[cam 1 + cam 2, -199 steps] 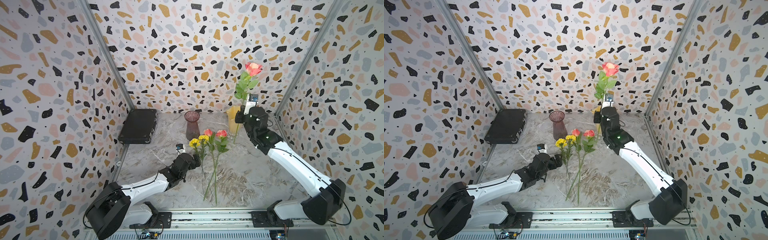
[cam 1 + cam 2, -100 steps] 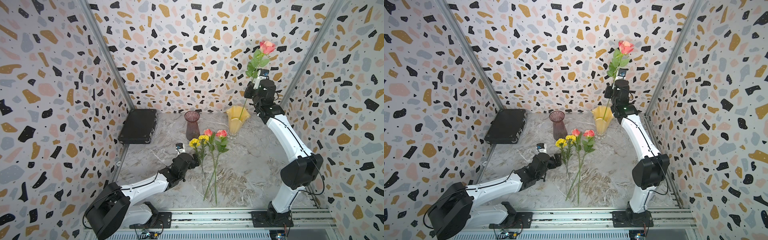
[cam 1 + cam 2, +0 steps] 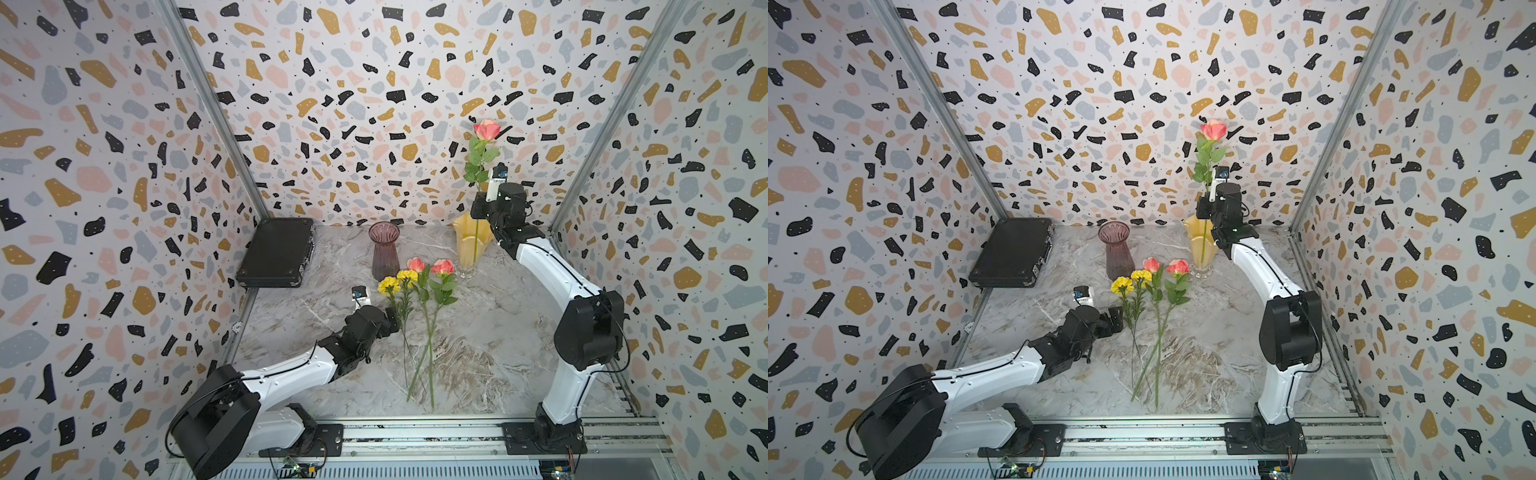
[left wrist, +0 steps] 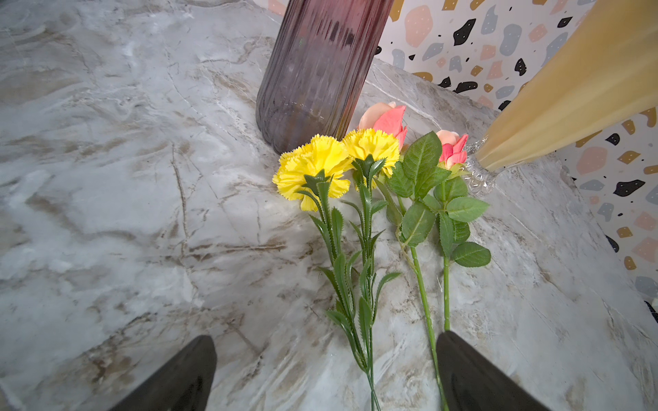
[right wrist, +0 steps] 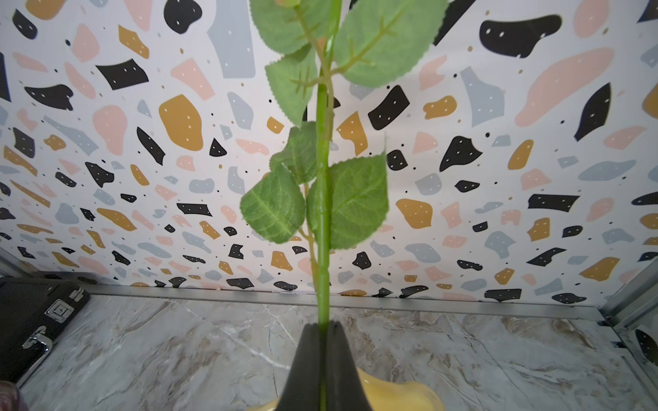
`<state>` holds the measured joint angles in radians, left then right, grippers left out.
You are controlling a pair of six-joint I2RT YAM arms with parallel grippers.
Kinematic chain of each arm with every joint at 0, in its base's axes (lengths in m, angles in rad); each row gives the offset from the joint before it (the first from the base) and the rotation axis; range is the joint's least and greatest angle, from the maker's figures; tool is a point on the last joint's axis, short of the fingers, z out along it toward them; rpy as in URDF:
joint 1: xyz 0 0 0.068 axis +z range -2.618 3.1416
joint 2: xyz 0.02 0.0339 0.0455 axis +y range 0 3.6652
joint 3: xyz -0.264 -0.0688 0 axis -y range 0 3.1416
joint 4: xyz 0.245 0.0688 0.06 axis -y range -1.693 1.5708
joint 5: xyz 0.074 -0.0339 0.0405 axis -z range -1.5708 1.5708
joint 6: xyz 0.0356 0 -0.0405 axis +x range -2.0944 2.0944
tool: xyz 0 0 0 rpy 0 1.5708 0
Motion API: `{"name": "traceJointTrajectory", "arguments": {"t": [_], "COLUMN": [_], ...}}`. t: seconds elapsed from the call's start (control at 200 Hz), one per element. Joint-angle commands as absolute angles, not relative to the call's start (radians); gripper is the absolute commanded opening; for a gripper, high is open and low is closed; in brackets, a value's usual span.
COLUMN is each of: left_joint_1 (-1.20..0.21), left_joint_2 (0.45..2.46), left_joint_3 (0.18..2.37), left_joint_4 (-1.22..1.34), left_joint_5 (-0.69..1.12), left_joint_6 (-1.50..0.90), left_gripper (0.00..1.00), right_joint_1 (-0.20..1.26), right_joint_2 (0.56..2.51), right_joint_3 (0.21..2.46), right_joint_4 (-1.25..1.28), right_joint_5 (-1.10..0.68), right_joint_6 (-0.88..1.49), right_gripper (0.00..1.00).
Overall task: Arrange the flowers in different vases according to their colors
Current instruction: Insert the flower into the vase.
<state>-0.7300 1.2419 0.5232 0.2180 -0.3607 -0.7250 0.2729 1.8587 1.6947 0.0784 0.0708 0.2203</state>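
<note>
- Our right pincer is clamped on the stem of a pink rose, upper right of centre in both top views. Its wrist view shows the two fingers pressed together with the green stem between them.
- That rose stands upright. Its bloom is against the back wall and its leaves are above the pincer.
- Below the grip, the stem runs down into the yellow vase, and we see it through the translucent side.
- The yellow vase stands at the back of the desk, right of centre and directly under the right pincer.
- The purple vase stands upright to its left, near the middle of the frame.
- Four flowers lie flat on the desk at frame centre, with blooms toward the vases and stems toward the lower edge.
- Two carnations lie on the left and two roses on the right.
- One carnation bloom lies just beside the base of the purple vase.
- The right-hand rose bloom lies just beside the clear foot of the yellow vase.
- The four stems cross toward their lower ends.
- Our left pincer is open and grips nothing. It sits low over the desk, just left of the carnation stems.
- In its wrist view the fingers stand wide apart, with the carnation stems running between them and a rose stem close by one finger. They do not touch the desk.
- A black case lies shut at the back left of the desk.
</note>
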Motion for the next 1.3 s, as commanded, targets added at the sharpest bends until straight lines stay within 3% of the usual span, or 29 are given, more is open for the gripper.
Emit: {"name": "traceJointTrajectory", "arguments": {"t": [0.0, 0.305, 0.626, 0.921, 1.297], "left_joint_1": [-0.733, -0.733, -0.732, -0.733, -0.733], "left_joint_2": [1.227, 1.232, 1.238, 1.247, 1.253], "left_joint_3": [0.52, 0.524, 0.526, 0.528, 0.53], "left_joint_4": [0.252, 0.25, 0.251, 0.263, 0.268], "left_joint_5": [-0.379, -0.373, -0.365, -0.354, -0.344], "left_joint_6": [-0.715, -0.718, -0.723, -0.724, -0.729], "left_gripper": [1.0, 1.0, 1.0, 0.99, 1.0], "right_joint_1": [0.272, 0.272, 0.272, 0.272, 0.292], "right_joint_2": [1.818, 1.749, 1.742, 1.782, 1.815], "right_joint_3": [1.706, 1.828, 1.853, 1.7, 1.462], "right_joint_4": [0.137, 0.053, 0.261, 0.6, 0.742], "right_joint_5": [0.045, 0.052, 0.14, 0.195, 0.191], "right_joint_6": [0.23, 0.25, 0.134, 0.06, 0.111], "right_gripper": [0.0, 0.0, 0.0, 0.0, 0.0]}}
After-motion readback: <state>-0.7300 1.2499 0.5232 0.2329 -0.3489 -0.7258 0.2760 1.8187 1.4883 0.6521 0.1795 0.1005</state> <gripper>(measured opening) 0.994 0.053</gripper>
